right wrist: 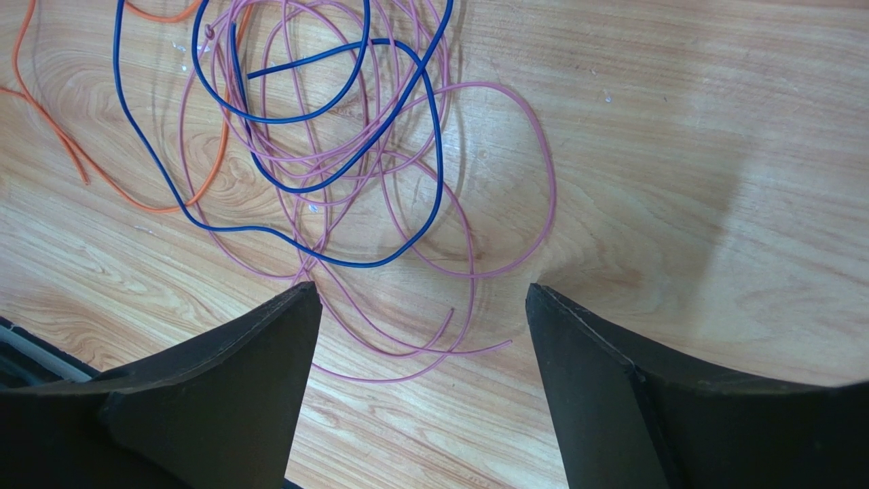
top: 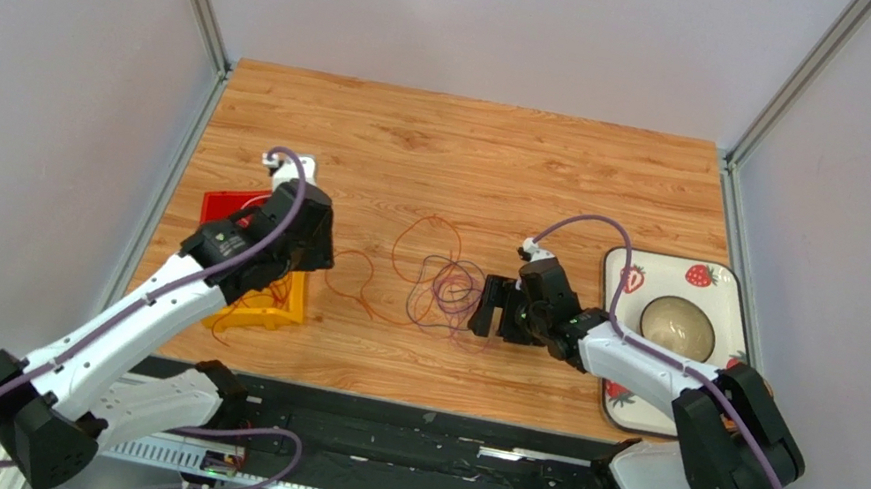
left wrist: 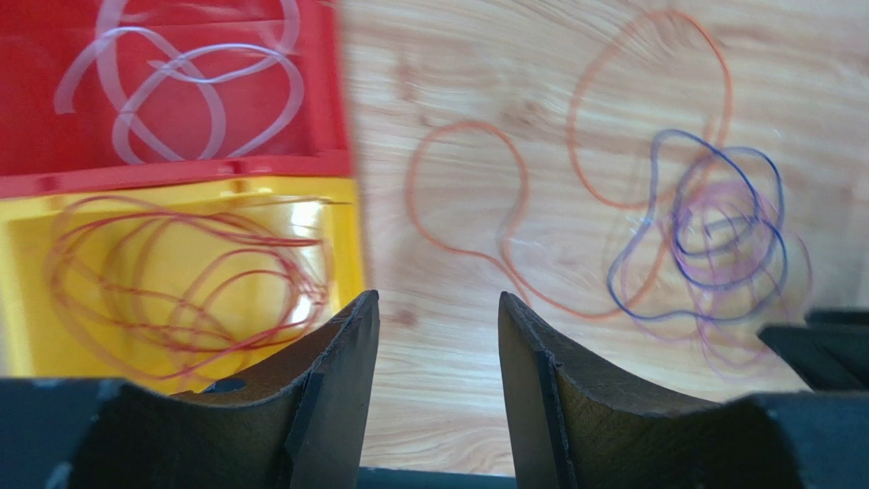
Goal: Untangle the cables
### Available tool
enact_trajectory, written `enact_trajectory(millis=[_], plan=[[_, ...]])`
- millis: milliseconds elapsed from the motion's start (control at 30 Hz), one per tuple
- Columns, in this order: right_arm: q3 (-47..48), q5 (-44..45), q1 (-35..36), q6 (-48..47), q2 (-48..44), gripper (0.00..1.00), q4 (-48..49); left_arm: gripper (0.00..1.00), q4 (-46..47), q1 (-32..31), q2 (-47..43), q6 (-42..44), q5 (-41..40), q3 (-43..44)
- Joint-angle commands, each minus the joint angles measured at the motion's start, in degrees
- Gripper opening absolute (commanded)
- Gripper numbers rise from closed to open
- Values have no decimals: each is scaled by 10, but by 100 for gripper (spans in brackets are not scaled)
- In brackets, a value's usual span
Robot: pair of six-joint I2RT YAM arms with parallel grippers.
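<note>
The cables lie as a loose tangle mid-table: blue and pink wires knotted together. Orange loops trail left from it. My right gripper is open and empty just right of the tangle, and its wrist view shows pink wire ends lying on the table between the jaws. My left gripper is open and empty in its wrist view, over bare wood between the bins and the orange loops. Thin red wires lie in the yellow bin, and a pale wire lies in the red bin.
A yellow bin and a red bin stand side by side at the left under my left arm. A white strawberry-print tray holding a bowl sits at the right. Metal rails border the table.
</note>
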Motion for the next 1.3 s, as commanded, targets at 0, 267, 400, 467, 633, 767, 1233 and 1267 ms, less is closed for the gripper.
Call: enact_trajectory(millis=[0, 267, 400, 467, 633, 767, 1233, 1267], plan=[[-12, 10, 1, 4, -7, 82, -32, 54, 95, -43, 27, -3, 59, -43], [-26, 35, 1, 22, -48, 81, -35, 53, 261, -121, 138, 8, 111, -82], [-58, 61, 1, 29, -105, 82, -18, 53, 313, -130, 205, 11, 130, -80], [-65, 62, 1, 32, -113, 82, -15, 53, 330, -134, 249, 14, 130, -72], [-47, 63, 1, 29, -82, 82, -24, 51, 353, -137, 342, 31, 137, -36], [-43, 58, 1, 26, -74, 81, -21, 49, 357, -137, 395, 42, 133, -3], [-38, 54, 1, 23, -63, 82, -21, 0, 268, -150, 379, 38, 61, 56], [-38, 53, 1, 23, -63, 82, -22, 0, 256, -151, 364, 37, 49, 59]])
